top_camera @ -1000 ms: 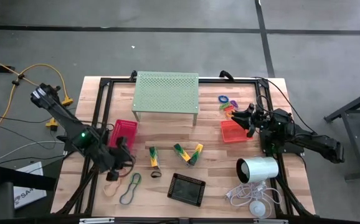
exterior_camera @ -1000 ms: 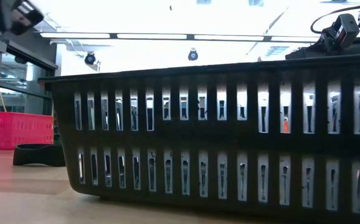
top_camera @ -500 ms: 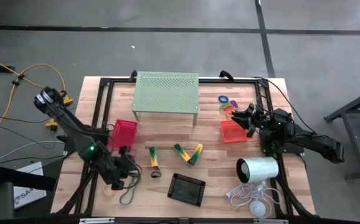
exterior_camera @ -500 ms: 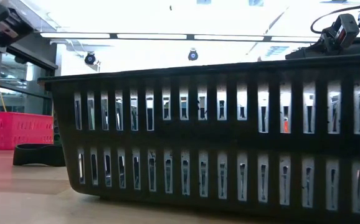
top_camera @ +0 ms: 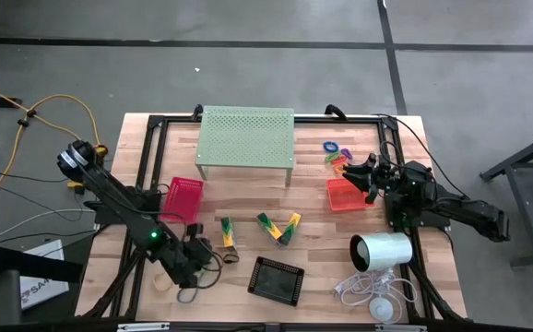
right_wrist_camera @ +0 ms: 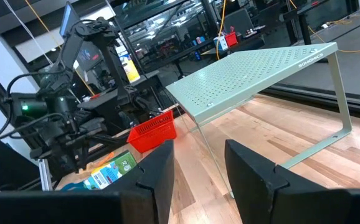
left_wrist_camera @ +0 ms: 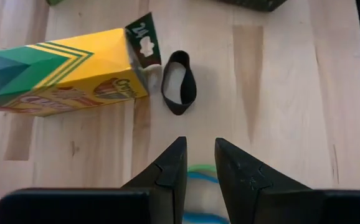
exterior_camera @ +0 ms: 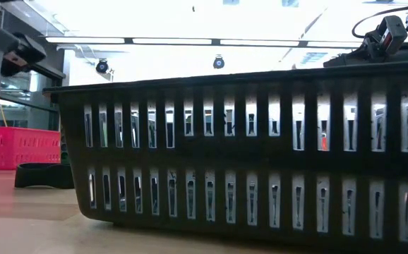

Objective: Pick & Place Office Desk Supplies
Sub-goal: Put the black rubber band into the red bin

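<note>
- The left gripper (top_camera: 195, 267) sits low in the lower left of the high view, right over the rubber-band loops (top_camera: 191, 293) near the table's front edge.
- In the left wrist view its fingers (left_wrist_camera: 170, 171) stand narrowly apart with nothing between them, and a green and blue loop (left_wrist_camera: 200, 169) lies directly under the tips, so the bands are below the tool, not ahead of it.
- Just ahead lie a black ring (left_wrist_camera: 179, 82) and a yellow-and-green box (left_wrist_camera: 61, 68); neither is touched.
- The black ring or the box beside it seems the likely target: a short move ahead and down should reach either, and the left arm is far nearer.
- The right gripper (top_camera: 361, 171) waits at the right of the high view over the orange tray (top_camera: 345, 195), fingers (right_wrist_camera: 158, 171) apart and empty, well away from the bands.
- The black tray (top_camera: 277, 279) lies just right of the left gripper.
</note>
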`<state>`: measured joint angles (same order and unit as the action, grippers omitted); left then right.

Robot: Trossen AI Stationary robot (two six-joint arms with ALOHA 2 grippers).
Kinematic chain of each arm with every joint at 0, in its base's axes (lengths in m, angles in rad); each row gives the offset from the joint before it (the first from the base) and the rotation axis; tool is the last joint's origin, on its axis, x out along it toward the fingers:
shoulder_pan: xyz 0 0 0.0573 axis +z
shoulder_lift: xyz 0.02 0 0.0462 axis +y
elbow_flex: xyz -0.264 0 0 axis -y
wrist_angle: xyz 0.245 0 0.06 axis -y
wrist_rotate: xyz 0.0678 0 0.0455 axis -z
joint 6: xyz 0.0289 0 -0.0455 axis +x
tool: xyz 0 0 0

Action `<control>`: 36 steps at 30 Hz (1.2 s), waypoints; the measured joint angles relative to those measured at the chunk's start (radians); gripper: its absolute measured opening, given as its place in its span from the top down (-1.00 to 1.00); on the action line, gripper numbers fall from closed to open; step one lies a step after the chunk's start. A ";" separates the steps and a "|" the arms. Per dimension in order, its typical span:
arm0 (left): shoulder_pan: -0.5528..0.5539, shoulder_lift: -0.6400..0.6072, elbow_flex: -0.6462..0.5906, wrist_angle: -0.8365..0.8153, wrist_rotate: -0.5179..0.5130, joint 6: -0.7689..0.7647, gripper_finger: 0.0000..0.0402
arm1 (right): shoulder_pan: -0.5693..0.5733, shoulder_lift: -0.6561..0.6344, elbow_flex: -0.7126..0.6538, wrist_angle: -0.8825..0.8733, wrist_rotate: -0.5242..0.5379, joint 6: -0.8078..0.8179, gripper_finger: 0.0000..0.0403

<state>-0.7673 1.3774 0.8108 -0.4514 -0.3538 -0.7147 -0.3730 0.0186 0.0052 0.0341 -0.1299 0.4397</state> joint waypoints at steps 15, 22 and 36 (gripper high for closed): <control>0.049 0.094 -0.001 0.114 0.023 0.064 0.61 | 0.000 0.000 0.000 0.000 0.000 0.000 0.35; 0.054 0.094 -0.001 0.117 0.042 0.114 0.61 | 0.000 0.000 0.000 0.000 0.000 0.000 0.35; 0.043 0.094 -0.001 0.112 0.045 0.112 0.61 | 0.000 0.000 0.000 0.000 0.000 0.000 0.35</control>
<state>-0.7238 1.4712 0.8097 -0.3393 -0.3088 -0.6022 -0.3731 0.0188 0.0051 0.0342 -0.1299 0.4398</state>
